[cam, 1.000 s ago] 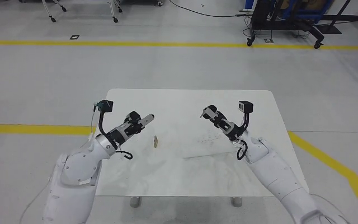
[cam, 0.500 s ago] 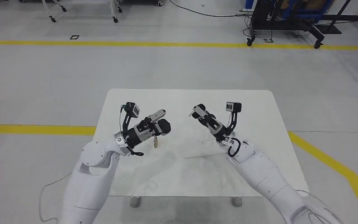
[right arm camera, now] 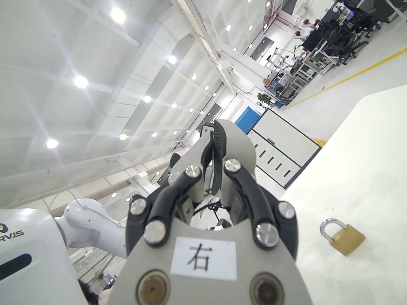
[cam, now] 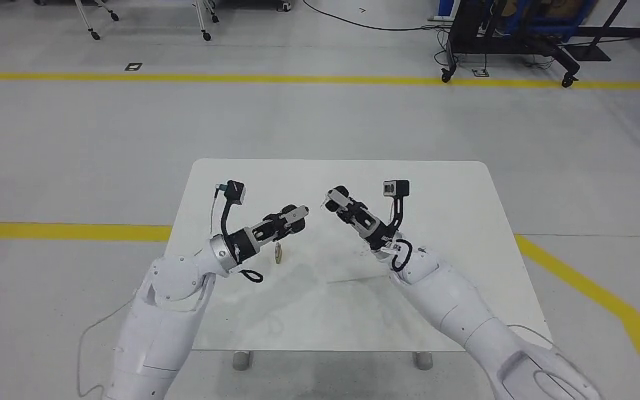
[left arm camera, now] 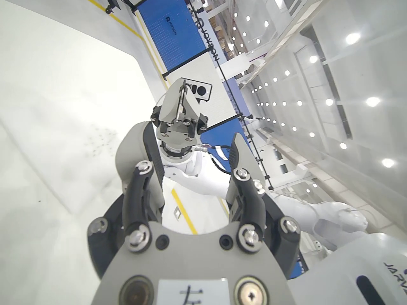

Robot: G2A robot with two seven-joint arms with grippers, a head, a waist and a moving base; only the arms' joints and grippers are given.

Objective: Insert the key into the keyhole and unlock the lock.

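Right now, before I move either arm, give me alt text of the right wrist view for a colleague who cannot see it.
A brass padlock with a silver shackle stands on its narrow edge on the white table, apart from the right gripper, which is shut in the foreground. Whether a key sits in the gripper cannot be told. Behind are ceiling lights and a workshop hall.

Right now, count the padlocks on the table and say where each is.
1. The padlock stands on its narrow edge on the left half of the table, just nearer the robot than the left gripper. Some table surface is covered, so another could be hidden.
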